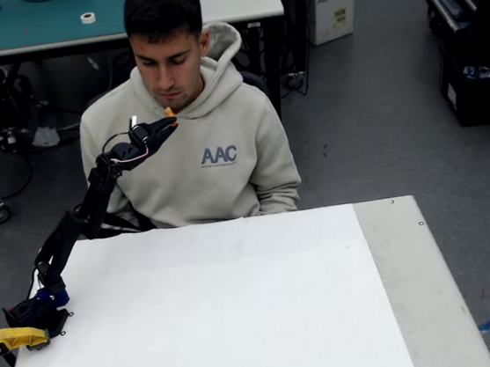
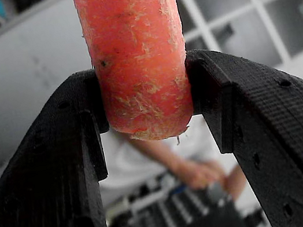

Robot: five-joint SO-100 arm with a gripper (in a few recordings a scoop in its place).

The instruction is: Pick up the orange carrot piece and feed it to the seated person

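- Yellow plastic clamp [image 1: 13, 338] sits at the far left edge of the white table [image 1: 241, 308] in the fixed view, beside the arm's base; it lies low and well away from the raised gripper, so it blocks nothing
- Black arm rises from that corner and leans up and to the right, its gripper [image 1: 166, 126] held in the air above the table's far edge, just below the chin of the seated person [image 1: 189, 145]
- Orange carrot piece [image 2: 136, 57] is pinched between the two black fingers [image 2: 61, 165]; in the wrist view both pads press its sides near the lower end, and most of its length sticks out beyond them
- In the fixed view the carrot [image 1: 170, 112] shows as a small orange tip at the end of the gripper, close to the person's mouth but not at it, as far as I can tell
- Grip looks shallow to me: the carrot's skin is rough but the hold is near one end, so a jerk or a bite that levers it sideways could twist it loose and drop it onto the sweatshirt or the table
- Pushing on too far or too fast could poke the face with hard plastic; the last approach wants to be slow, with the person leaning in
- Behind the person stands a workbench with a green mat [image 1: 41, 21] and a roll of tape [image 1: 87, 17], and to the right a cardboard box [image 1: 335, 0] on the grey floor; none of it lies in the arm's way
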